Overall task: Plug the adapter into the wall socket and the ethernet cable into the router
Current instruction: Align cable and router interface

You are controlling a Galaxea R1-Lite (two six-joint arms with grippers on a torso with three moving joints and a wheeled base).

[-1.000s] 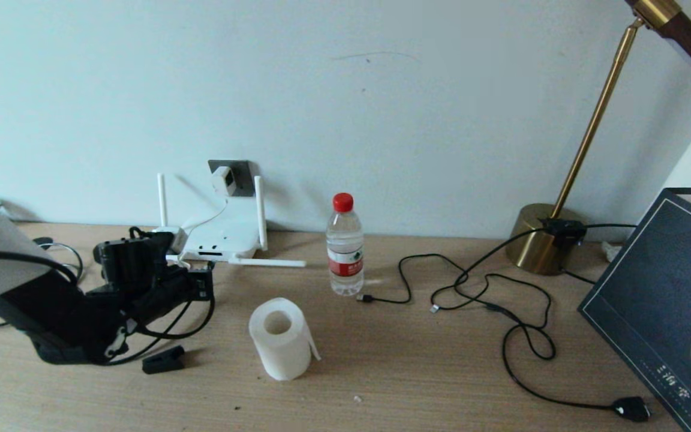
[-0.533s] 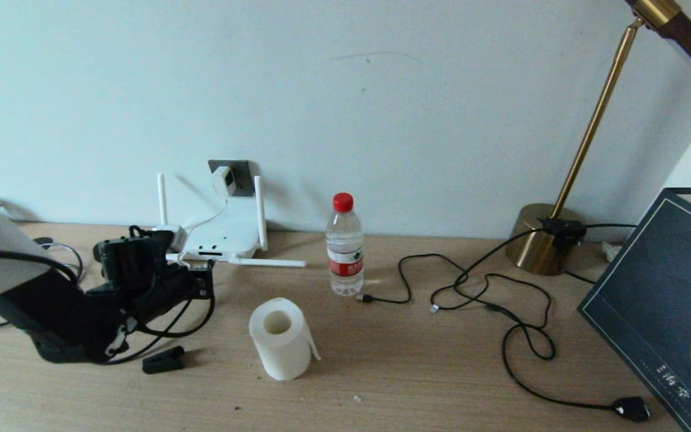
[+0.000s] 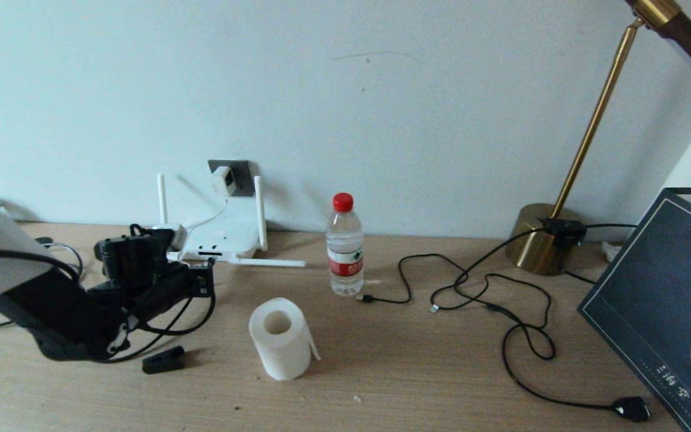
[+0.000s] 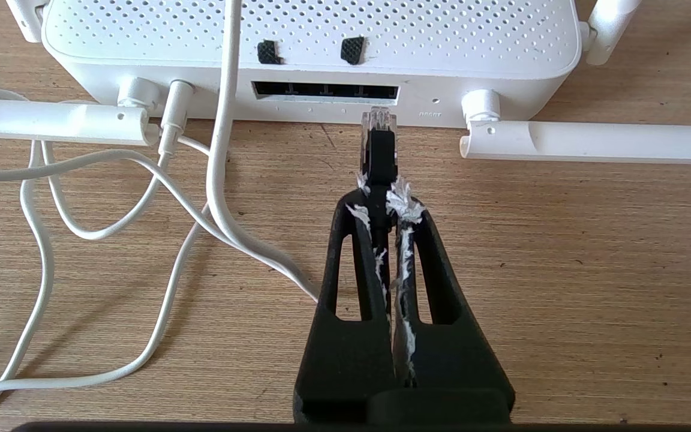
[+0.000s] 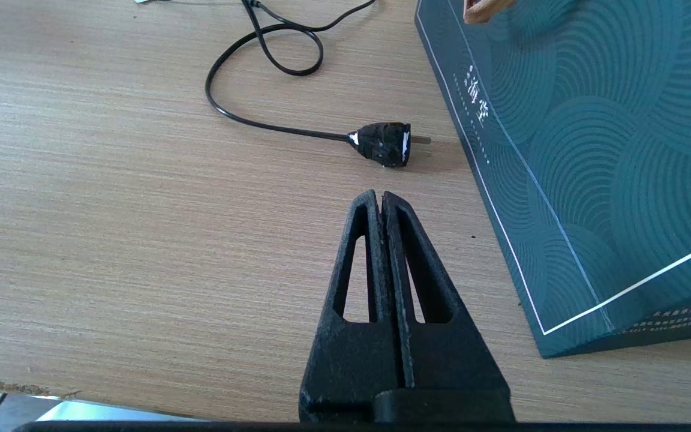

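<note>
While low at router (image 4: 309,54), left gripper (image 4: 381,192) level.

One router (image 3: 222,235) with four antennas. One adapter (image 3: 223,179), one wall socket (image 3: 239,170). One ethernet cable (image 4: 379,150). One water bottle (image 3: 345,246), one paper roll (image 3: 280,338), one lamp (image 3: 540,238), one dark box (image 3: 663,300). Two claws: left claw (image 4: 382,191), right claw (image 5: 379,201).

The left gripper (image 4: 381,192) is held low and reaching forward — fingers (image 4: 354,240) pinched together. The right gripper (image 5: 379,201) is parked — fingers (image 5: 360,252) pressed flat together.
</note>
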